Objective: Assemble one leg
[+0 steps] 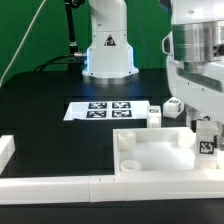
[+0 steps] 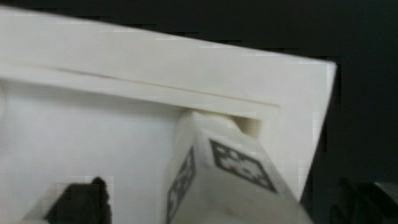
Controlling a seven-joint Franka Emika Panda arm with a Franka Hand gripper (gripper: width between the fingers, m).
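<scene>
My gripper (image 1: 206,138) is open around a leg (image 1: 207,145), a small white peg with a black-and-white tag, which stands upright at the corner of the white tabletop (image 1: 150,152) on the exterior view's right. In the wrist view the leg (image 2: 222,165) runs from between my dark fingers (image 2: 80,200) down to the tabletop's raised rim (image 2: 160,85), with its end at the corner. I cannot tell whether it touches the socket. Two more legs (image 1: 172,107) (image 1: 153,112) lie behind the tabletop.
The marker board (image 1: 103,109) lies flat behind the tabletop, in front of the robot base (image 1: 107,55). A white rail (image 1: 60,186) runs along the table's front edge, with a short white wall (image 1: 5,150) on the exterior view's left.
</scene>
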